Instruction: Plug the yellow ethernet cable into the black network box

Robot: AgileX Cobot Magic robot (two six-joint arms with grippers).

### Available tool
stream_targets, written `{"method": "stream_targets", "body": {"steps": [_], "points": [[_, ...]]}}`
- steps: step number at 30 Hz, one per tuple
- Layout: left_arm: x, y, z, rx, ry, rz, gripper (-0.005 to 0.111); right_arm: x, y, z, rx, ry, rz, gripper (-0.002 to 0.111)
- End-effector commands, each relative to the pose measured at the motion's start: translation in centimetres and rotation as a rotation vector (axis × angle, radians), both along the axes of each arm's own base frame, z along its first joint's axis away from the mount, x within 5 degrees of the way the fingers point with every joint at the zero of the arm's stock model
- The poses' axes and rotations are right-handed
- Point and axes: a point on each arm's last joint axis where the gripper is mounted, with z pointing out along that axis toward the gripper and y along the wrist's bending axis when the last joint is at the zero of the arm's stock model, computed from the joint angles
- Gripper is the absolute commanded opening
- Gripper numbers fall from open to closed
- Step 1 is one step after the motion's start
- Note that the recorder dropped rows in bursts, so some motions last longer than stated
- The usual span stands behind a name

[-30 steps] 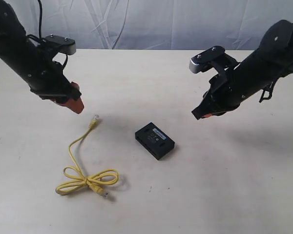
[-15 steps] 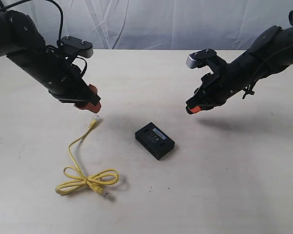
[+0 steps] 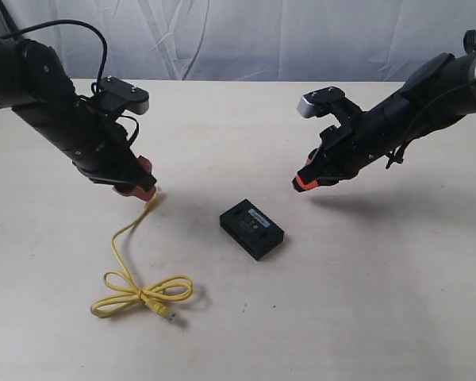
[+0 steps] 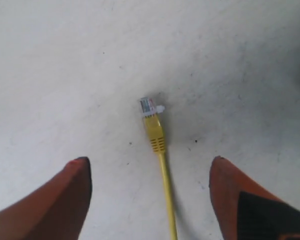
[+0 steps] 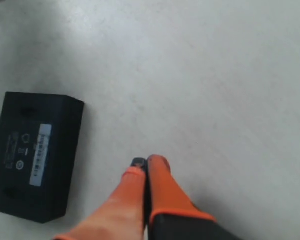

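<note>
Exterior view: the left gripper [image 3: 139,186] is hanging low over the table [image 3: 381,309], and the yellow ethernet cable [image 3: 143,292] is lying flat at its 5 o'clock. The cable's upper plug [image 3: 153,195] is resting just beside the fingertips, and that end's long axis is running from 1 o'clock down to 7 o'clock. The black network box [image 3: 251,228] is sitting at table centre, at 4 o'clock from the plug and 7 o'clock from the right gripper [image 3: 304,181], with its long axis running 10 to 4 o'clock. The left arm is clearly the nearer to the plug. Left wrist view: the left gripper [image 4: 150,165] is standing wide open and gripping nothing. The plug [image 4: 151,106] is lying just ahead of the fingers [image 4: 65,200], and the cord is running back between them, so a short advance should be bracketing it. Right wrist view: the right gripper [image 5: 147,165] is showing its fingertips pressed fully together on nothing, and the box [image 5: 35,155] is lying label-up, near but apart.
</note>
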Motion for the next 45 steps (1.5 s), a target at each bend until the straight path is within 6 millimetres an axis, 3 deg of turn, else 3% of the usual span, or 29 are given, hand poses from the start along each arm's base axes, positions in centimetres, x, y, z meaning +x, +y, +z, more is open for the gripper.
{"method": "stream_targets", "body": {"steps": [1, 6, 13, 21, 27, 30, 31, 37, 45], "points": [[-0.2, -1.4, -1.1, -0.015, 0.001, -0.010, 0.064, 0.0, 0.1, 0.0, 0.012, -0.009, 0.011, -0.001], [-0.5, -2.5, -2.3, 0.000, 0.026, -0.035, 0.064, 0.0, 0.1, 0.0, 0.011, -0.012, 0.015, -0.001], [-0.5, -2.1, -2.7, 0.021, 0.047, -0.034, 0.064, 0.0, 0.1, 0.1, 0.015, -0.013, 0.010, -0.001], [-0.3, -2.1, -4.6, 0.031, 0.083, -0.021, 0.064, 0.0, 0.1, -0.3, 0.013, -0.003, 0.011, -0.001], [-0.6, -2.0, -4.9, 0.049, 0.119, -0.041, 0.047, 0.0, 0.1, -0.3, 0.013, -0.003, 0.011, -0.001], [-0.4, -2.0, -4.9, 0.051, 0.099, -0.044, 0.008, 0.0, 0.1, -0.3, 0.013, -0.003, 0.011, -0.001], [-0.3, -2.0, -4.9, 0.053, 0.085, -0.050, 0.000, 0.0, 0.1, -0.3, 0.013, -0.003, 0.011, -0.001], [-0.3, -1.4, -4.6, 0.143, 0.046, -0.140, 0.000, 0.0, 0.1, -0.3, 0.013, -0.003, 0.011, -0.001], [-1.0, -2.0, -1.7, 0.262, -0.067, -0.379, 0.000, 0.0, 0.1, -0.3, 0.013, -0.003, 0.011, -0.001]]}}
